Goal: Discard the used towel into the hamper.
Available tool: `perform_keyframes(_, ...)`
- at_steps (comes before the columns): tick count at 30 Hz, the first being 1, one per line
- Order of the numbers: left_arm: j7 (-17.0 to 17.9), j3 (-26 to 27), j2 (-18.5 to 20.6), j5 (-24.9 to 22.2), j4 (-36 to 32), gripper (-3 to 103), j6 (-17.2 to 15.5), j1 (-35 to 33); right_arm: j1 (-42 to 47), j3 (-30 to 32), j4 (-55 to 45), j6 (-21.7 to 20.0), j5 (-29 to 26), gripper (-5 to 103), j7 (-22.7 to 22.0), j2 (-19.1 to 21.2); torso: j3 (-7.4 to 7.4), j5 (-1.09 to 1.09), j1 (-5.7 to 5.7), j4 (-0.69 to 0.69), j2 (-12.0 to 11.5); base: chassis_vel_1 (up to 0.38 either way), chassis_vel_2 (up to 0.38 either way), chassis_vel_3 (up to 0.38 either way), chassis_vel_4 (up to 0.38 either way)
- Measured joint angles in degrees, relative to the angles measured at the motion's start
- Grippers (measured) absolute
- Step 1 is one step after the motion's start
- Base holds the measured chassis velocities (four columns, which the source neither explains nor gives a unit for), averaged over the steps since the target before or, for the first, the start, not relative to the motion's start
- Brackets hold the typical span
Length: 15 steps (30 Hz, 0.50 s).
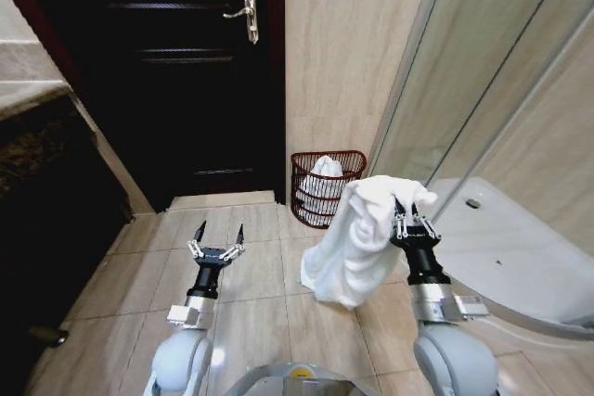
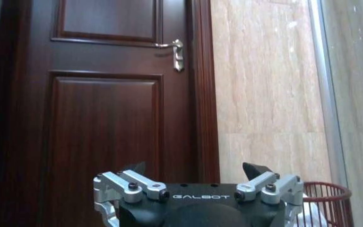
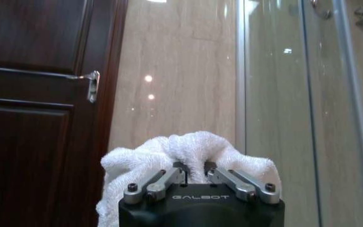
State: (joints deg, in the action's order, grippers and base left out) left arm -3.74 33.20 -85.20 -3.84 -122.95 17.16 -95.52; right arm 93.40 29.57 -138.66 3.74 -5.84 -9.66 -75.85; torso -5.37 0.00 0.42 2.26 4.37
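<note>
**Towel in my right claw, hamper not yet reached**

The towel (image 1: 357, 238) hangs from my right claw (image 1: 405, 220), which is clenched on a bunched fold near its top; the rest drapes down and toward my left, clear of the floor (image 1: 260, 275). In the right wrist view the white terry cloth (image 3: 188, 151) swells up over the closed fingers (image 3: 162, 182), so the grip looks firm, though I cannot see how much cloth is actually pinched between them.

The hamper (image 1: 327, 187) stands on the floor against the beige wall (image 1: 343, 44), between the dark door (image 1: 176, 71) and the glass shower screen (image 1: 483, 71), ahead of me and a little left of the towel. I judge this to be the carry step: the towel is lifted and held, but it is still near me and short of the basket rim. The next move calls for bringing the claw forward until the cloth hangs over the opening, high enough that the trailing end clears the rim, and only then letting go.

My left claw (image 1: 219, 238) waits low over the tiles, fingers spread and holding nothing.

Something white already lies in the hamper; I cannot tell how full it is. The hanging towel hides part of the basket's front, and in the left wrist view only one edge of the hamper (image 2: 330, 203) shows beside my own claw (image 2: 194, 172).
</note>
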Motion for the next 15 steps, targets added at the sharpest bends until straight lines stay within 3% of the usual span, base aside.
perform_keyframes(15,0.0,0.2,0.0,0.0,0.4,100,0.0,0.1,0.3,0.3,0.0,0.5,0.3,14,0.7,0.0,-0.01,0.0,0.02,0.01,0.0,-0.182,0.177,0.175,-0.175)
